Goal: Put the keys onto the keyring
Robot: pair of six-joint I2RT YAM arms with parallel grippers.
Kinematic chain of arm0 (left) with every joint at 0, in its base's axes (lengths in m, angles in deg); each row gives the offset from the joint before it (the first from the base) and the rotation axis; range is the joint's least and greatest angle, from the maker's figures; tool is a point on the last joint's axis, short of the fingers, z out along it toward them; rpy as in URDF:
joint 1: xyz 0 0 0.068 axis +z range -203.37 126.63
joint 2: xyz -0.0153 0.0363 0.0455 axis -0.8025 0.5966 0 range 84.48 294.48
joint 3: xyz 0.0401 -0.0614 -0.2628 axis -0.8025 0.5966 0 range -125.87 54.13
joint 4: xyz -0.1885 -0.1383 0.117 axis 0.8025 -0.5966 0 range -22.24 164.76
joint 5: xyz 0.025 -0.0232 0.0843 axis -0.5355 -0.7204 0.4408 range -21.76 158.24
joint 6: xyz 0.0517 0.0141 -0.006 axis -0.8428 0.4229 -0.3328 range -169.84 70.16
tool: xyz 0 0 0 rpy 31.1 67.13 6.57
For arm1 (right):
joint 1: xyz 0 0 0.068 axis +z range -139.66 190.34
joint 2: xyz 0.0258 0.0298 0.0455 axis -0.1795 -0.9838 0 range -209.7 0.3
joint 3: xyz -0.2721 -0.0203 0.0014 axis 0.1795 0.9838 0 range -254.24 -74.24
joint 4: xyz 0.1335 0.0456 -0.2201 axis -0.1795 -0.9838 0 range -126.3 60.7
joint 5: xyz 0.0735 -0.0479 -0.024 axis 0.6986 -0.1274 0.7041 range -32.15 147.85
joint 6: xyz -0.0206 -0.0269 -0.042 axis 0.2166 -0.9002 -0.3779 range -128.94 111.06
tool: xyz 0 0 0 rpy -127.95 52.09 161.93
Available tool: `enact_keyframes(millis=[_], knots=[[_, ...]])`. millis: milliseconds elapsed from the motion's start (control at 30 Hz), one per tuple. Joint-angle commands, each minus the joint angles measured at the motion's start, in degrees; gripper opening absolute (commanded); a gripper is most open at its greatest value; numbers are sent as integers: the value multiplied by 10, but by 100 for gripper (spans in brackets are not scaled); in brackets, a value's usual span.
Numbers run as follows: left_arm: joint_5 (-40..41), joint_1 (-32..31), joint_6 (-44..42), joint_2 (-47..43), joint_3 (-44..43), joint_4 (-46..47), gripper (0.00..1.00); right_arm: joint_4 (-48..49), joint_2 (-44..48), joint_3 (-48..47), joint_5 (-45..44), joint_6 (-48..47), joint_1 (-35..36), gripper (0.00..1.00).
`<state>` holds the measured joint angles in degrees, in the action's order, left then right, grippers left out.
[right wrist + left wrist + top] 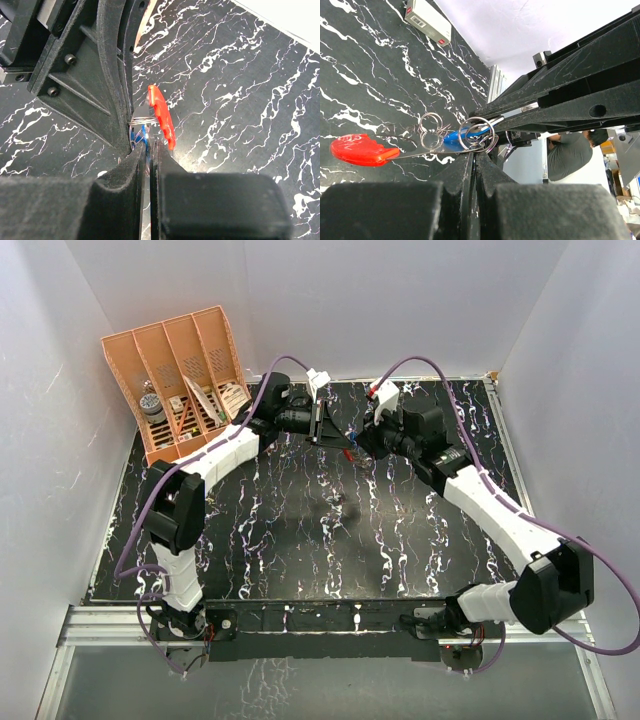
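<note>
Your two grippers meet in the upper centre of the top view, above the black marbled table [300,540], with the whole cluster pinched between them. The left gripper [476,159] is closed, and its tips appear to bite the pale metal side of the keyring [360,150], whose red side hangs out at the left edge of the left wrist view. The right gripper [149,150] is closed too, apparently on the key [456,136], since the blue head shows just above its fingertips.

Here is what could go wrong for you:

- **Tug-of-war.** Both closed grips hold one linked bundle. If either arm moves off on its own, the weaker pinch will likely slip, and the key is the smaller hold.
- **Snagging.** Several wire rings [479,131] overlap around the blue head (I cannot tell which loop passes through which). Pushing the key forward could catch the wrong ring and twist the bundle.
- **Finger clash.** The two sets of fingers sit nearly touching, so a small rotation could knock one against the other and jar the grip.
- **Dropping.** If you release before the key is truly threaded, it falls to the table, where thin silver parts would be hard to pick out against the white veining.
- **Blocked views.** Each wrist camera is partly filled by the other gripper, so check from the top before you commit.
</note>
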<state>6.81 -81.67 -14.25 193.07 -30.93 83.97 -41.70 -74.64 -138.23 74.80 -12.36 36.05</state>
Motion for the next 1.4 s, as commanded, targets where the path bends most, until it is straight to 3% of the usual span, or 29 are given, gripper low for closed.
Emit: enact_keyframes(millis=[0, 533, 900, 1367], knots=[[-38, -26, -8, 0, -36, -14, 0, 46, -19, -43, 53, 2, 12, 0], [-46, -26, -20, 15, -89, -61, 0, 7, -73, -85, 86, -16, 14, 0], [-43, -20, -107, 27, -143, -189, 0, -127, -162, -215, 158, -76, 13, 0], [-6, -19, -215, 75, -226, -386, 0, -180, -192, -267, 153, -105, 13, 0]])
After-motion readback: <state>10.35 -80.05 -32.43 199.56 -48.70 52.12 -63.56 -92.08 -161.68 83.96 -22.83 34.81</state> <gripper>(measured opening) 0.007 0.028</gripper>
